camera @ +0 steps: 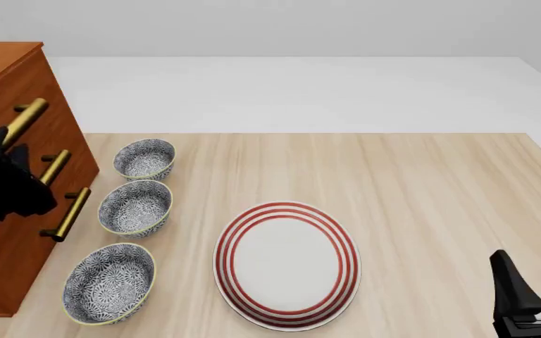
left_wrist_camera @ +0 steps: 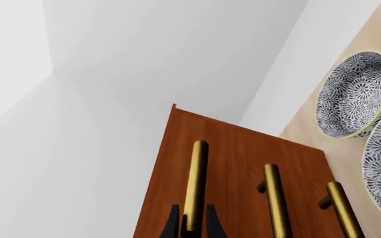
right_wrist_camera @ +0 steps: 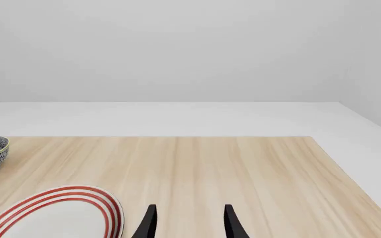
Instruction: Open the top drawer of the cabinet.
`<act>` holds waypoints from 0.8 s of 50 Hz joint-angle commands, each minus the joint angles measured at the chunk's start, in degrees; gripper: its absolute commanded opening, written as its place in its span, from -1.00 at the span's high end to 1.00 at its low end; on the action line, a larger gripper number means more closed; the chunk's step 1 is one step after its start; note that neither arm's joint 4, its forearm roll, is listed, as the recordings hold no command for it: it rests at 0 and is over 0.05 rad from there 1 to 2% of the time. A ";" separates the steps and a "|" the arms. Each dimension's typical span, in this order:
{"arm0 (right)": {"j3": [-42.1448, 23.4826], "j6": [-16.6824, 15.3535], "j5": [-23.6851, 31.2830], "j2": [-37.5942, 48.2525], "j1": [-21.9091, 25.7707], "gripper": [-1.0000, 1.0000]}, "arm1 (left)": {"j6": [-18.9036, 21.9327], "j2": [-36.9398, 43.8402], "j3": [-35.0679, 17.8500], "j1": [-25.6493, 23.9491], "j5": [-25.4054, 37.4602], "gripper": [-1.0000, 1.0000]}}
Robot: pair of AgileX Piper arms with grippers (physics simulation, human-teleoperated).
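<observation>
Gripping the top drawer [left_wrist_camera: 177, 163] handle [left_wrist_camera: 195, 183] at lower centre, left gripper [left_wrist_camera: 194, 223] closed around it; straight outward pull probably next.

Wooden table [camera: 421, 183], cabinet [camera: 12, 77], three bowls [camera: 135, 208], plate [camera: 287, 264]

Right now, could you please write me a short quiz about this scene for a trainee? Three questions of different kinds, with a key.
1. True or false: the left pincer has its fingers on either side of the top handle of the cabinet.
2. How many bowls stand beside the cabinet? A) two B) three C) four
3. Fill in: the right pincer is ____ and holds nothing.

Key: 1 true; 2 B, near bowl, middle bowl, far bowl; 3 open.
</observation>
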 commanded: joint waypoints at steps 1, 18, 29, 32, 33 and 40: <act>0.00 -0.01 0.00 0.01 0.00 -1.00 | 1.16 -4.18 -1.25 0.19 3.16 1.00; 0.00 -0.01 0.00 0.00 -0.01 -1.00 | 2.28 -7.11 -2.55 -0.65 7.49 1.00; 0.00 0.00 0.00 0.01 0.00 -1.00 | 3.21 -6.65 -2.09 -1.56 7.07 1.00; 0.00 0.00 0.00 0.00 0.01 -1.00 | 3.52 -6.45 -1.89 -1.77 6.99 1.00; 0.00 0.00 0.00 0.01 -0.01 -1.00 | 3.76 -6.25 -1.69 -1.83 6.79 1.00; 0.00 0.01 0.00 0.01 -0.01 -1.00 | 4.52 -5.06 -0.98 -1.97 5.84 1.00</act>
